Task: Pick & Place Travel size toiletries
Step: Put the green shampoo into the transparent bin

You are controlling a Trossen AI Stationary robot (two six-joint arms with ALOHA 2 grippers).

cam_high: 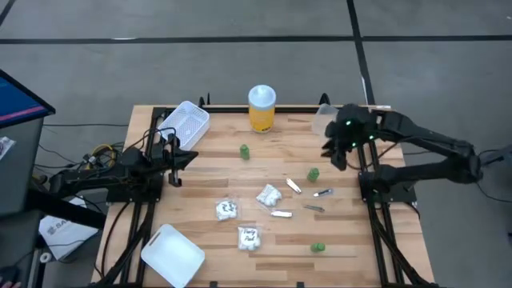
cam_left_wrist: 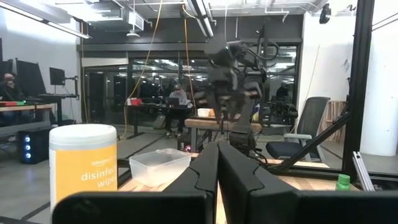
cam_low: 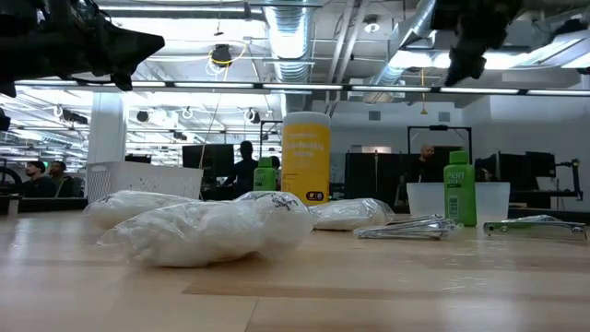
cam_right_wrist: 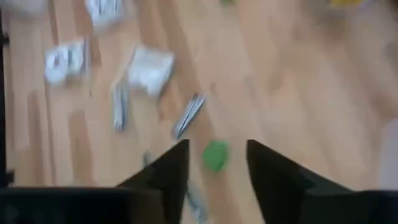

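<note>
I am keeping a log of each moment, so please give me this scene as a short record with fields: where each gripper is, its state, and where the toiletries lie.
left gripper: shut, empty, waiting at the table's left edge
right gripper: open, empty, raised above the table's right side, near the clear tub
green pieces: three on the table, the nearest just below the right gripper
silvery metal tools: four, loose, middle right
white packets: three, centre of table
items moved so far: none visible in the trays or tub

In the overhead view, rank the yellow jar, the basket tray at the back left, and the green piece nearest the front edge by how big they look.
1. Basket tray
2. Yellow jar
3. Green piece, by far the smallest
</note>
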